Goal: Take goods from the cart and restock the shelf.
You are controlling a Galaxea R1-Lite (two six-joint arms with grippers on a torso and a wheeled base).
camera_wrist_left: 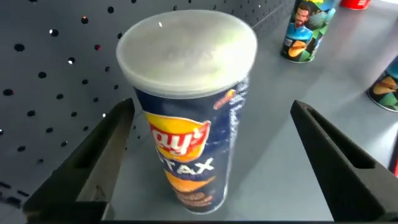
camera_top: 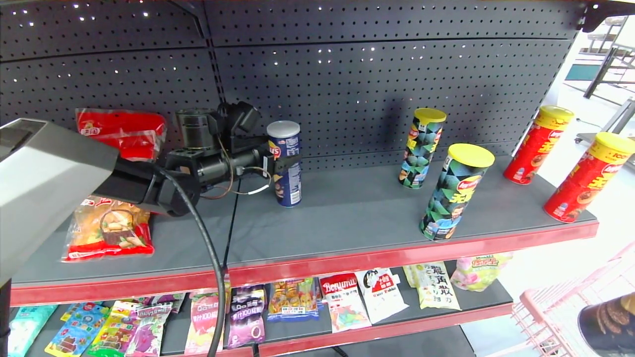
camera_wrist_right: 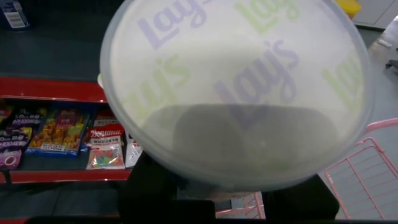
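Judging one blue can [camera_top: 284,163] shelved, my left pincer [camera_wrist_left: 211,149] released either side of it, I grip a second can [camera_top: 607,322] in my right pincer [camera_wrist_right: 224,199] over the cart [camera_top: 545,317], yet to shelve.

head faces shelf [camera_top: 357,223]; each wrist crowds a can [camera_wrist_left: 186,124].

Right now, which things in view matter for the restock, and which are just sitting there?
Job: blue can standing on the shelf, open left gripper around it; dark can in the right gripper; pink cart.
Lying about: green cans, red cans, snack bags, lower-shelf packets.
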